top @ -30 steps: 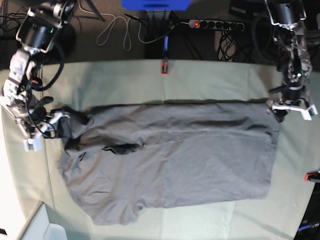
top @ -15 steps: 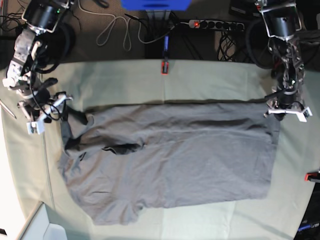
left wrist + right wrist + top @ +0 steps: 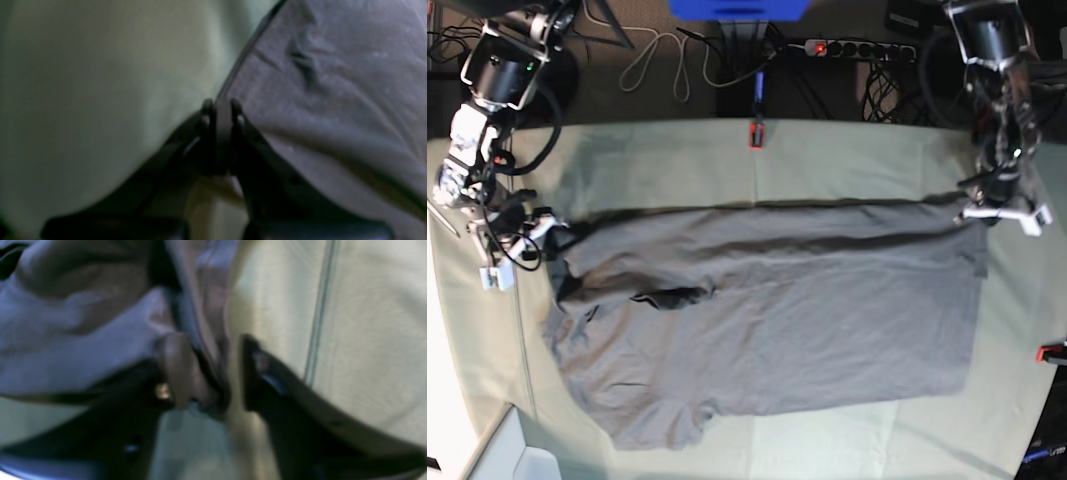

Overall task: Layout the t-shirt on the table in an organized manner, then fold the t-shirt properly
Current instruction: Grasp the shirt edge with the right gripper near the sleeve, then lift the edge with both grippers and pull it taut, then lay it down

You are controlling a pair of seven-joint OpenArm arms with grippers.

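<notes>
Left wrist: my left gripper (image 3: 222, 140) pinches the t-shirt (image 3: 320, 110) at its edge | right wrist: my right gripper (image 3: 213, 376) stands spread around a bunched t-shirt corner | base: t-shirt lies on the bench (image 3: 827, 165), rumpled, between both grippers

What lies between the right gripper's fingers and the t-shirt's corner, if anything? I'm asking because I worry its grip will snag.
Nothing foreign is visible there: the gray t-shirt's own bunched edge lies between the right gripper's open fingers, above the pale green cloth.
</notes>
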